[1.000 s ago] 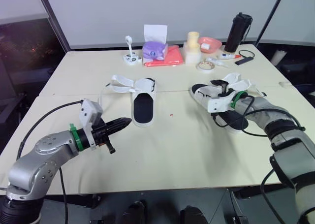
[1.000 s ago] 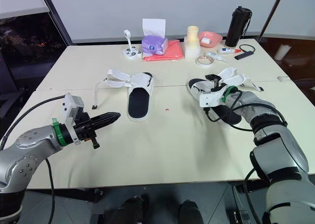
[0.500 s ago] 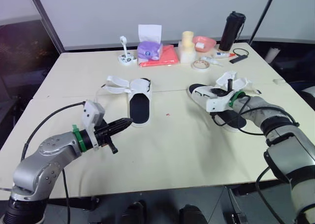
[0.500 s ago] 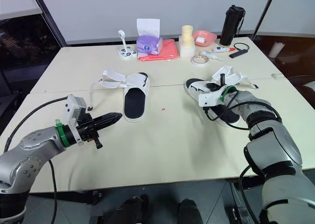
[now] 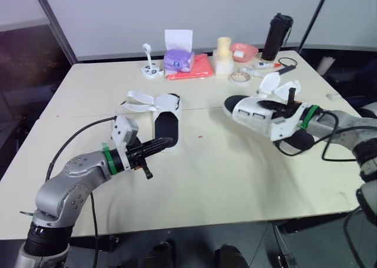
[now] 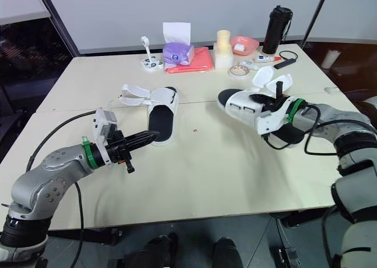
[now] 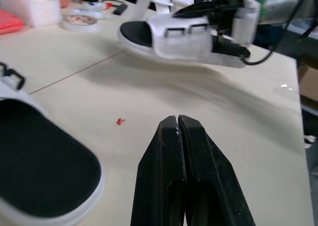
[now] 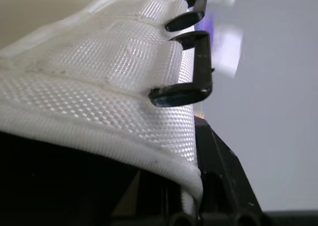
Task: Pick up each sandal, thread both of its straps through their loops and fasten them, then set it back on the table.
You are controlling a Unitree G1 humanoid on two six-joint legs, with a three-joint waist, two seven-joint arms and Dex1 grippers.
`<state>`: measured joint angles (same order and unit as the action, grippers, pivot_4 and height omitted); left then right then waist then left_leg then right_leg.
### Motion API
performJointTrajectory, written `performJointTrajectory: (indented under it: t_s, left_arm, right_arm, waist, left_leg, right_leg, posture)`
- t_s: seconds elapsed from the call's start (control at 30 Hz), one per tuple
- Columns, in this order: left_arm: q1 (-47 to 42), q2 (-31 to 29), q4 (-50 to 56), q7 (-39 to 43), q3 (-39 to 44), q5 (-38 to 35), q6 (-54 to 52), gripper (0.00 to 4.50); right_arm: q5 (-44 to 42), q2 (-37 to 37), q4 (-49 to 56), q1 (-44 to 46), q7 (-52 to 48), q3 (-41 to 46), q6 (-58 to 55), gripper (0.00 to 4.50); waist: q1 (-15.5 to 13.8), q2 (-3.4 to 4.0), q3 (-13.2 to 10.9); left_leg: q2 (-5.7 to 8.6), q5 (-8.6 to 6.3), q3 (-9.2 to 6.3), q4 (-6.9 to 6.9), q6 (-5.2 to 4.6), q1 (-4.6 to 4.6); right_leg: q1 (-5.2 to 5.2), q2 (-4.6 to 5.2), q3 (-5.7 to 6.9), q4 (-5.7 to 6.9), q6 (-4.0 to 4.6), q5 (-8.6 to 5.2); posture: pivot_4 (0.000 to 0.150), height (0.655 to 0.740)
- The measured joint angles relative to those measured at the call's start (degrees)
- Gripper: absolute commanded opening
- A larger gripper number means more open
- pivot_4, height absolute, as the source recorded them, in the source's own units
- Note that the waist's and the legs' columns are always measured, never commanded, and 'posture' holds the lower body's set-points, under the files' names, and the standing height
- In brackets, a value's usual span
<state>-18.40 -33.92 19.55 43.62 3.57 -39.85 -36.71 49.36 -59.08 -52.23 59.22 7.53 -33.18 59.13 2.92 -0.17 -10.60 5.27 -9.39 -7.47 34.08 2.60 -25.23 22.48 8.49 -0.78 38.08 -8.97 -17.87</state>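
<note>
White mesh over a black footbed: that is the lifted sandal (image 6: 253, 110), hanging tilted above the table (image 6: 224, 174) on my right side; its two straps (image 6: 268, 78) stand open and upright along the far edge, not threaded (the black metal loops (image 8: 186, 22) show bare against the weave in my right wrist view). My right gripper (image 6: 278, 98) is closed on this sandal and carries it clear of the tabletop; one black finger rises above the footbed, while the other is hidden behind the fabric, so I think the grip is on the edge of the upper but cannot say exactly where.

Same white and black, the second sandal (image 6: 160, 116) lies flat on the table toward my left, likewise unfastened; it sits well apart from the lifted one. My left gripper (image 7: 177, 124) hovers low over the table with its fingers pressed together and nothing between them; the tips point toward the lifted sandal and sit just beside the near end of the second sandal, not touching it in my left wrist view.
</note>
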Motion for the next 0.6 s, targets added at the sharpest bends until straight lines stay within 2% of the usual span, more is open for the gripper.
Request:
performJointTrajectory:
  t_s: [0.23, 0.6]
  left_arm:
    - [-4.4, 0.5, -5.8, 3.7, -1.3, 2.2, 1.7, 0.0]
    - [-4.2, 0.1, -7.4, 5.1, -0.1, 2.2, 2.3, 0.0]
  right_arm:
    - [0.2, -1.2, 10.0, -3.4, 0.0, 0.7, 11.2, 0.03]
    - [3.9, 5.5, 21.7, -8.7, -4.5, 2.0, 13.4, 0.03]
  waist:
    - [0.5, 0.0, 0.0]
    - [0.5, 0.0, 0.0]
  left_leg:
    - [-0.02, -0.05, 0.0, 0.02, -0.09, 0.01]
    - [-0.03, -0.04, -0.07, 0.04, -0.07, 0.01]
  right_leg:
    - [0.03, -0.01, -0.08, 0.04, 0.0, 0.0]
    - [0.06, -0.03, -0.13, 0.08, 0.0, 0.0]
  posture:
    - [0.15, 0.74]
    - [0.15, 0.74]
